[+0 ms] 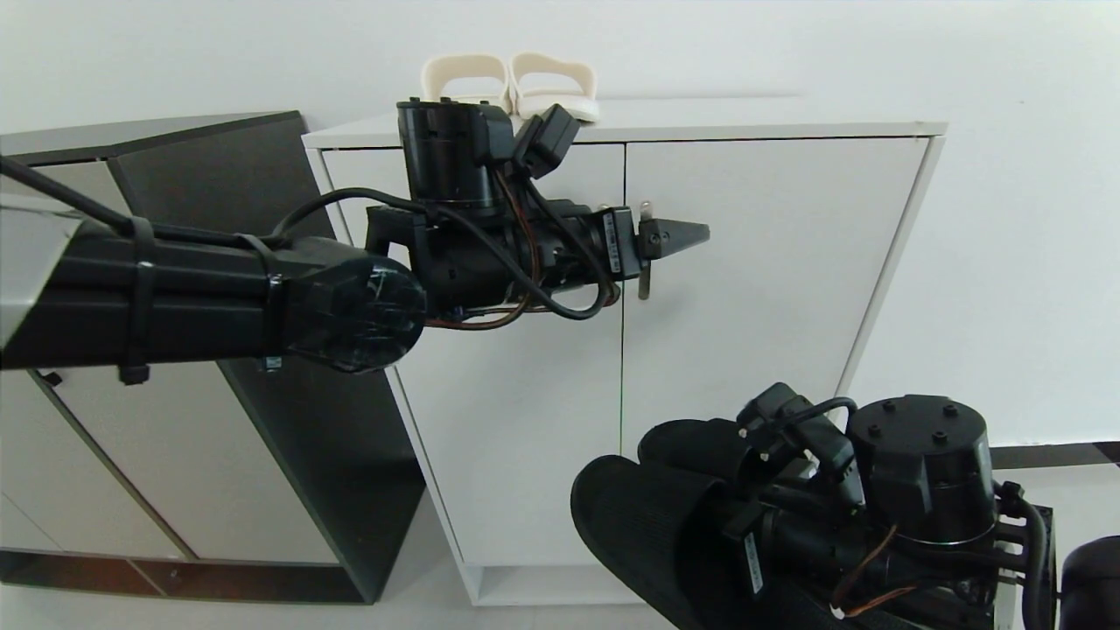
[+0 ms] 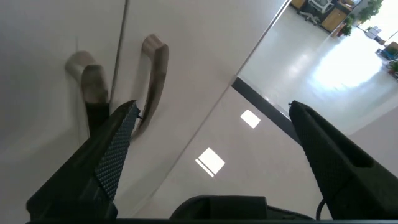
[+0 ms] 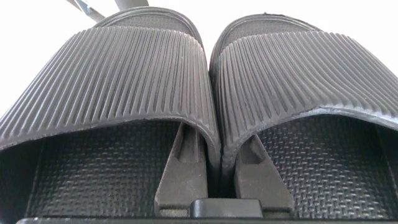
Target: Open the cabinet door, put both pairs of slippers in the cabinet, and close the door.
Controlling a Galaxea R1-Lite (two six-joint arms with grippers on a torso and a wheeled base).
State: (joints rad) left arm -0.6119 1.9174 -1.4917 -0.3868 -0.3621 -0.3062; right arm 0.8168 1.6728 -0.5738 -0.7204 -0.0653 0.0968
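White cabinet [image 1: 770,289] stands against the wall in the head view. Both doors are shut, and the seam between them runs down the middle. Cream slippers [image 1: 512,83] rest as a pair on its top, toward the left end. A dark cabinet [image 1: 332,437] stands just beside it on the left. The left gripper [image 1: 691,234] is at the seam at handle height, directly in front of the door handle [image 1: 645,284]. Contact cannot be confirmed from this angle. Black slippers [image 1: 647,516] are held low on the right, before the right door, at the end of the right arm [image 1: 919,490].

Left wrist view: the left gripper [image 2: 214,109] has its jaws spread wide with nothing between them. One finger [image 2: 115,149] lies just beside the two metal handles [image 2: 155,74], which are mounted one on each side of the seam. Whether it touches either cannot be told. The other finger [image 2: 336,162] is well apart from the doors. Glossy floor [image 2: 230,143] shows past the cabinet's edge.

Right wrist view: the right gripper [image 3: 217,180] is clenched on the black slippers [image 3: 149,74]. The two lie side by side with their ribbed straps uppermost. One finger [image 3: 180,177] is under each strap, and the adjoining inner walls are pinched between the fingers.
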